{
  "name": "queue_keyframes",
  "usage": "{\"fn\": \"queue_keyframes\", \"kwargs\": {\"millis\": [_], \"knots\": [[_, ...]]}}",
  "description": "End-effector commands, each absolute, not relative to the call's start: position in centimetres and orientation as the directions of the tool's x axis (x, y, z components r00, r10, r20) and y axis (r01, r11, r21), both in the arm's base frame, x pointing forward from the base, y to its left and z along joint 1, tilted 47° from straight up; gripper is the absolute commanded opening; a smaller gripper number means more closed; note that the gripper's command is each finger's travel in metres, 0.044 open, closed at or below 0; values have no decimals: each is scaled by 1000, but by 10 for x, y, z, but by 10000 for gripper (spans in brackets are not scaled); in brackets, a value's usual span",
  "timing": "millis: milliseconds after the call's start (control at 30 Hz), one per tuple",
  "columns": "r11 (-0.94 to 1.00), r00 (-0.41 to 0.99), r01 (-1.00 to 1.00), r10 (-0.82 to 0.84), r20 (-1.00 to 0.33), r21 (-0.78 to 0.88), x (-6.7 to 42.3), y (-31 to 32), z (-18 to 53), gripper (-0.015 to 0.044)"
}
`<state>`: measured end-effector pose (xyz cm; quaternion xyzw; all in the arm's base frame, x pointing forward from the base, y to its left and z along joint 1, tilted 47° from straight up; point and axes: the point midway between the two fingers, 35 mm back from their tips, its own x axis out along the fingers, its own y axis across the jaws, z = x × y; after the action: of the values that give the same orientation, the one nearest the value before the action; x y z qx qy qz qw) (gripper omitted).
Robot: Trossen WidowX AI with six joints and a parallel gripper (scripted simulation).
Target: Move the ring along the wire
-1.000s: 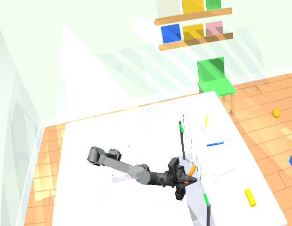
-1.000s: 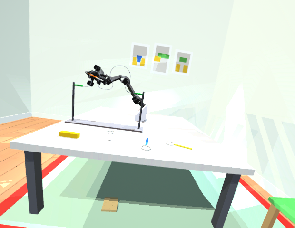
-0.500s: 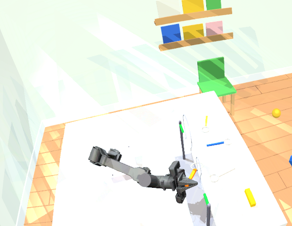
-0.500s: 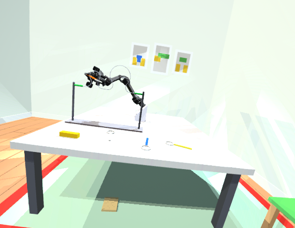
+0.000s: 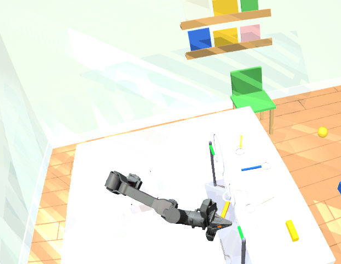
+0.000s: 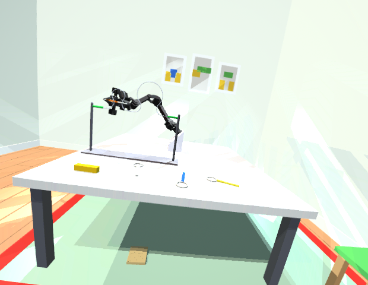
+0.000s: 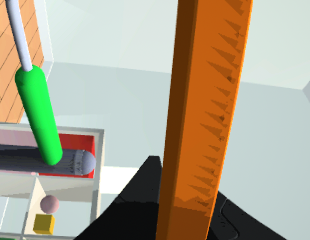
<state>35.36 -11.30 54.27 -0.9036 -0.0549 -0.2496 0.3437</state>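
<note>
My gripper (image 5: 223, 224) (image 6: 112, 101) (image 7: 161, 166) is shut on the orange handle (image 5: 225, 209) (image 6: 114, 101) (image 7: 209, 107) and holds it up at wire height. The pale ring (image 5: 227, 195) sits at the handle's far end; I cannot tell whether it touches the wire. The green part (image 5: 240, 231) (image 6: 97, 107) (image 7: 38, 116) beside the near post (image 5: 243, 251) (image 6: 91, 129) (image 7: 78, 162) lies close by, left of the handle in the wrist view. The thin grey wire (image 7: 15, 14) (image 5: 219, 147) loops on to the other green part (image 5: 212, 149) (image 6: 171, 116) at the far post (image 5: 213, 170) (image 6: 176, 141).
On the table lie a yellow block (image 5: 291, 230) (image 6: 86, 168), a blue-handled ring (image 5: 251, 168) (image 6: 182, 177), a yellow-handled ring (image 5: 240, 141) (image 6: 227, 182) and a white-handled ring (image 5: 258, 203). The posts stand on a pale base plate (image 6: 129, 156). A green chair (image 5: 250, 93) stands behind the table.
</note>
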Motion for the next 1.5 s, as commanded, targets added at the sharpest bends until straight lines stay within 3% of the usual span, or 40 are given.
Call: {"fn": "queue_keyframes", "kwargs": {"millis": [0, 767, 1467], "knots": [[-694, 882, 259, -114, 457, -672, 358, -125, 531, -150], [-219, 937, 174, -264, 230, -960, 375, -166, 455, -150], [278, 961, 57, -275, -22, -959, 382, -163, 374, -150]]}}
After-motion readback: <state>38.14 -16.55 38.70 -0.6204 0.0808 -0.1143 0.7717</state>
